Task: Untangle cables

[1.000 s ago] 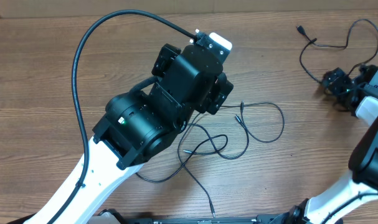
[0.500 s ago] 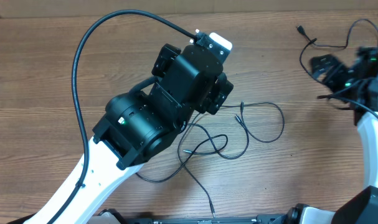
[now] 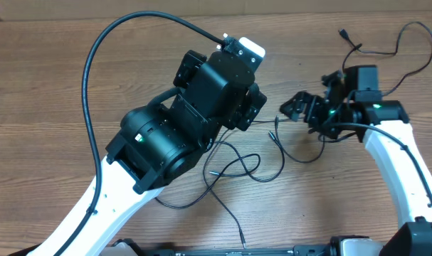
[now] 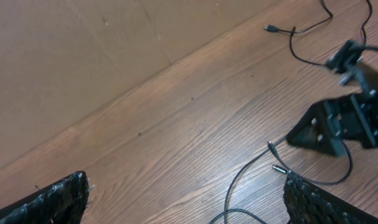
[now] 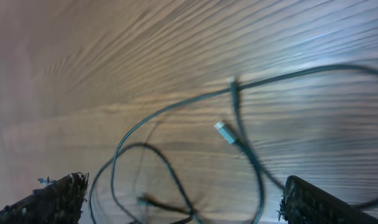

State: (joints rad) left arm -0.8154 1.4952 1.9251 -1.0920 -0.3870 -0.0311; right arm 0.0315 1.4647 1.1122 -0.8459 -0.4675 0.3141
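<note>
overhead, my right claw hangs wide open and empty above the cables, looped loose on the table. i'd pinch one strand near its silver plug, clear of crossings.

Far-left table is bare wood, room to pass. Left arm blocks centre. Cables sprawl beside it, w/ right gripper at their right loop.

A wood-grain table is filling the overhead view, its brown grain running from left to right. In the left wrist view, 1 plain tan panel is meeting the table's far edge along a slanting line.
</note>
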